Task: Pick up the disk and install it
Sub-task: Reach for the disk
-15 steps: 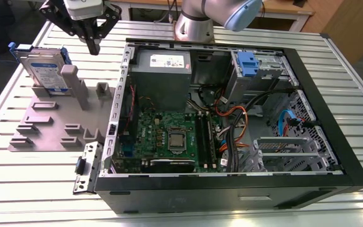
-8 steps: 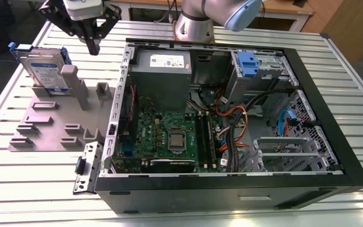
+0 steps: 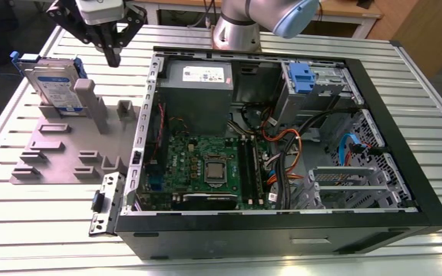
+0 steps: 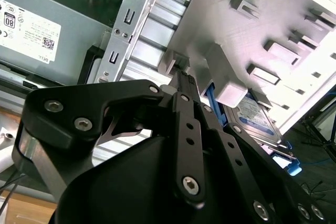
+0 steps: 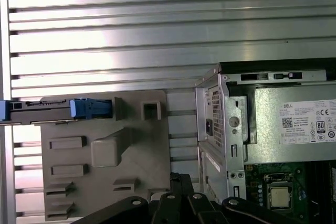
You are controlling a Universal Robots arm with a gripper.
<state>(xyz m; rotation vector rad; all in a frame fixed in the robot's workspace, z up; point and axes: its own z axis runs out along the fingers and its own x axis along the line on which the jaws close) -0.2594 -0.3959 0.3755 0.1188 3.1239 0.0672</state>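
Progress: nothing done yet; the disk (image 3: 52,86) stood on edge in the grey holder (image 3: 67,167), outside the open computer case (image 3: 282,236); pick-up and installation both remained
Gripper: the gripper (image 3: 113,60) hung above the holder, near the disk but apart from it; fingers drawn together, holding nothing

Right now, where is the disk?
On the exterior view's left, the disk stands on edge in the grey fixture, beside the open computer case.
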